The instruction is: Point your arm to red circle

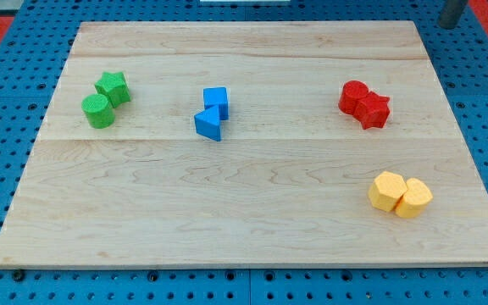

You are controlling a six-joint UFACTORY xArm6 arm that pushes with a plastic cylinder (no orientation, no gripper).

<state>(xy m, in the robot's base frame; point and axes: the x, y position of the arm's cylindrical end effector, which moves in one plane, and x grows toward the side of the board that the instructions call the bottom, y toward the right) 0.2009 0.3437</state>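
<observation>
The red circle block [353, 97] lies on the wooden board [252, 212] at the view's upper right. It touches a red star block [374, 110] on its right. My tip [452, 26] shows at the view's top right corner, just beyond the board's right edge. It stands above and to the right of the red circle, well apart from it, and touches no block.
A green star [113, 86] and a green circle [98, 112] sit together at the upper left. A blue cube [216, 102] and a blue triangle [209, 125] sit near the middle top. Two yellow blocks [386, 191] [414, 198] lie at the lower right.
</observation>
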